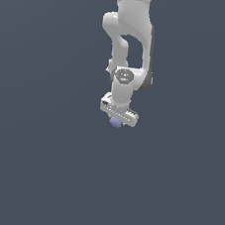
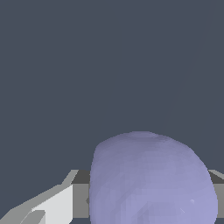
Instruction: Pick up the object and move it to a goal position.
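Where arm [image 1: 132, 32] ends, tool [image 1: 116, 121] clamped on lavender ball [image 1: 115, 123]; no legible txt.

The exterior view stands well back, facing the arm, whose hand [image 1: 117, 116] hangs near mid-frame against plain grey. The wrist view sits right at the hand, looking out past its fingers [image 2: 52, 205]; the ball [image 2: 151, 179] fills much of it. Both views share hand and ball [image 1: 115, 122]. Its facing direction is probably downward.

lavender-blue ball [image 1: 115, 122], white tool [image 1: 117, 119] with grey trim, plain slate-grey background [image 1: 33, 124]
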You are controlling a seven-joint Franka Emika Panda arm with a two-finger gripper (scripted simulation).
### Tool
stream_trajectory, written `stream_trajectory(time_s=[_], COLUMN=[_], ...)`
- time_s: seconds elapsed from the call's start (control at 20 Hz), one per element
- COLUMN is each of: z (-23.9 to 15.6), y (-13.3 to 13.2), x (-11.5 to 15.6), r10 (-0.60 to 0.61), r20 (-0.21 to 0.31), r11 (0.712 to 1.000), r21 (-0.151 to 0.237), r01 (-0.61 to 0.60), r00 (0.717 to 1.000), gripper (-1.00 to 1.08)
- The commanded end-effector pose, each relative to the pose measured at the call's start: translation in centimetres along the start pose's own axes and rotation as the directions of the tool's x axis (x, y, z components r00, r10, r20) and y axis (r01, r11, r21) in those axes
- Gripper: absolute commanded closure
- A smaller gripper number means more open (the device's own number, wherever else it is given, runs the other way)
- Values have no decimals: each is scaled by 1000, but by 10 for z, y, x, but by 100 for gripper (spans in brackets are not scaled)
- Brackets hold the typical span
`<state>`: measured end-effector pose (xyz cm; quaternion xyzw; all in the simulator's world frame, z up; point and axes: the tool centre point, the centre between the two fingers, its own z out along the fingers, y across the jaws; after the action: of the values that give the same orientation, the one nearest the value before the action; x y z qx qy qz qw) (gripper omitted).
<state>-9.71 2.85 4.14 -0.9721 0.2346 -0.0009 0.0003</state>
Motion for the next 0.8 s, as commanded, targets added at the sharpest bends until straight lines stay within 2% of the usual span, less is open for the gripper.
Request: stream_trajectory(time_s=[0.0, 0.4, 0.75], z=[1, -3, -21], y=[0, 1, 8], x=[0, 4, 31], r10=[0, 0, 0], r20=[2, 0, 0], r11=[1000, 1000, 1000], r21=[-1, 0, 0], r01=[0, 0, 0], r00=[1000, 1000, 1000], gripper=[108, 108, 108])
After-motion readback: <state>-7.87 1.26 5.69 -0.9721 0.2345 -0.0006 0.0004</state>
